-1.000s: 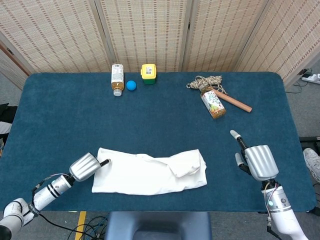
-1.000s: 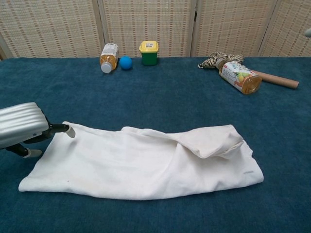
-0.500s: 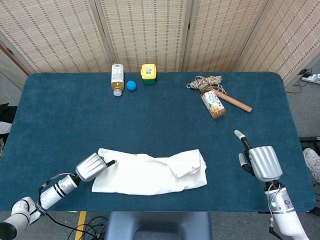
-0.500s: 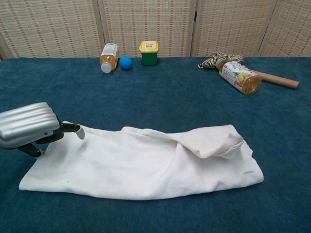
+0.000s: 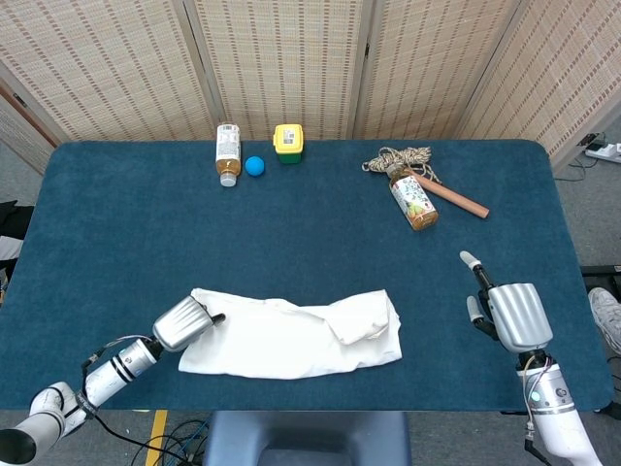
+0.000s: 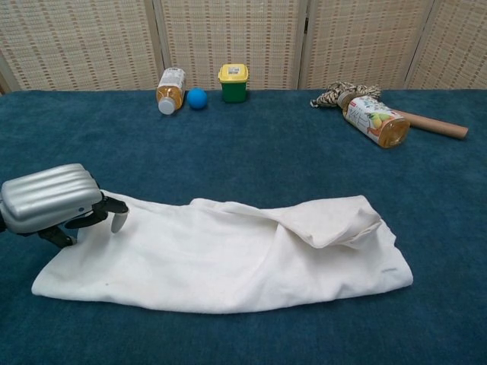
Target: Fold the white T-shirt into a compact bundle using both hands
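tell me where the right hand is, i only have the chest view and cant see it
Observer: The right hand is off the white T-shirt, over bare table to the shirt's right, with a gap between them.
Operator: is it holding anything
Observer: No, it holds nothing; one finger points toward the far edge.
Operator: and the left, is it on the cloth
Observer: The left hand is at the shirt's left end, a fingertip over the far corner; whether it grips the cloth, I can't tell.
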Robot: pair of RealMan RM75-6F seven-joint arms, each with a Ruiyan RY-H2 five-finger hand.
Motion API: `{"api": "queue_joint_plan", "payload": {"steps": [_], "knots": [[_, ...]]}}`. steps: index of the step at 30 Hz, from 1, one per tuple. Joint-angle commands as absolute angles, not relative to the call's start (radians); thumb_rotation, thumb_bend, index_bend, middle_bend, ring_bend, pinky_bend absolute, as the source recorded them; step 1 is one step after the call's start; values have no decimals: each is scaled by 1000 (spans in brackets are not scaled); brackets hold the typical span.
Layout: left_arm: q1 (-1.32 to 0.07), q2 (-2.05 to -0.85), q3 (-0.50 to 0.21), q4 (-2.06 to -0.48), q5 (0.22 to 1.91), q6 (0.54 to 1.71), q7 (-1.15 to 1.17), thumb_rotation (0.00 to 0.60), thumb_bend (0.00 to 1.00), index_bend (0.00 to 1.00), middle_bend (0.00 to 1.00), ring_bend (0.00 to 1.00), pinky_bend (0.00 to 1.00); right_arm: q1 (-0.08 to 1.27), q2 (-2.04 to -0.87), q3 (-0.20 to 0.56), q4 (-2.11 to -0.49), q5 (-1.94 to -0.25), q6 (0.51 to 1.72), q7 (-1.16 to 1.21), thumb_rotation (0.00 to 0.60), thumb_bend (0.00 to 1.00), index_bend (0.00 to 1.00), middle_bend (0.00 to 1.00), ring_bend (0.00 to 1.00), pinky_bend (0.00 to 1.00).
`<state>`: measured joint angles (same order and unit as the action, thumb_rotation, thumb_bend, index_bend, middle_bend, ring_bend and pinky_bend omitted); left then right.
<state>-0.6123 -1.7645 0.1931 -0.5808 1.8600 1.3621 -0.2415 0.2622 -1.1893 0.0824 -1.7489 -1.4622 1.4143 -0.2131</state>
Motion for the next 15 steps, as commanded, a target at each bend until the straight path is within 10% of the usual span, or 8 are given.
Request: {"api": "queue_joint_plan", "payload": {"steps": [1, 15], "knots": [[-613, -1769, 191, -591, 1855, 1362, -236, 600, 264, 578, 923, 827, 934, 260, -1189, 86, -1746, -1465, 1416, -205, 600, 537, 85, 897, 971, 986], [-607, -1755, 178, -649, 1815, 1336, -230, 600, 364, 681, 993, 885, 962, 256, -1203, 93, -1721, -1478, 1412, -158, 600, 536, 85, 898, 972, 986]]}}
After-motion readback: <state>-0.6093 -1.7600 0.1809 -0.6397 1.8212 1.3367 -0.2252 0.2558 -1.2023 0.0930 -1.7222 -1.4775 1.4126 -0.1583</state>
